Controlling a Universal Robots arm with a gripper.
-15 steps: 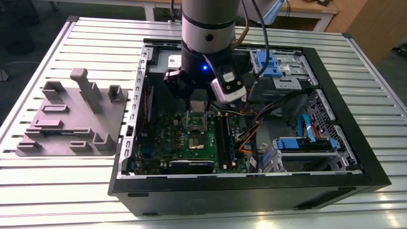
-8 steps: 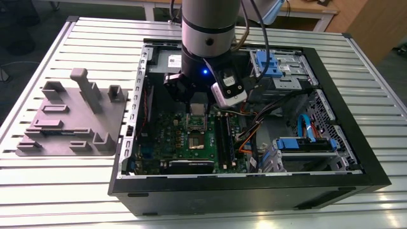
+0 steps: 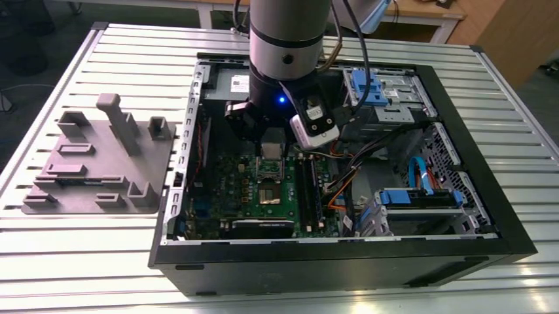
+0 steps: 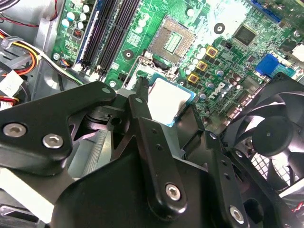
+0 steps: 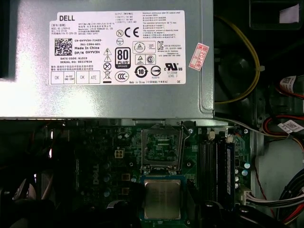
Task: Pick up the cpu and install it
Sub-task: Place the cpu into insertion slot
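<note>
**Cpu held just short of the open socket**

The claw [image 4: 170, 107] is clenched on the cpu [image 5: 162, 199], with its fingers [image 4: 147, 133] against opposite edges of the chip and the silvery top facing up. The cpu hangs over the motherboard [image 4: 228, 61], just beside the empty socket [image 5: 162, 147], on the side of the socket toward the power supply [image 5: 109, 61]. In the first wrist view its edges look roughly square to the socket. The memory slots [image 5: 213, 166] run along another side of the socket.

The main risk, as I judge it, is the thin edge grip, since any slip or tilt would bring one corner down first. If the chip arrives off-centre or slightly turned, it would sit on the socket's contacts instead of in the recess and could bend them.
</note>
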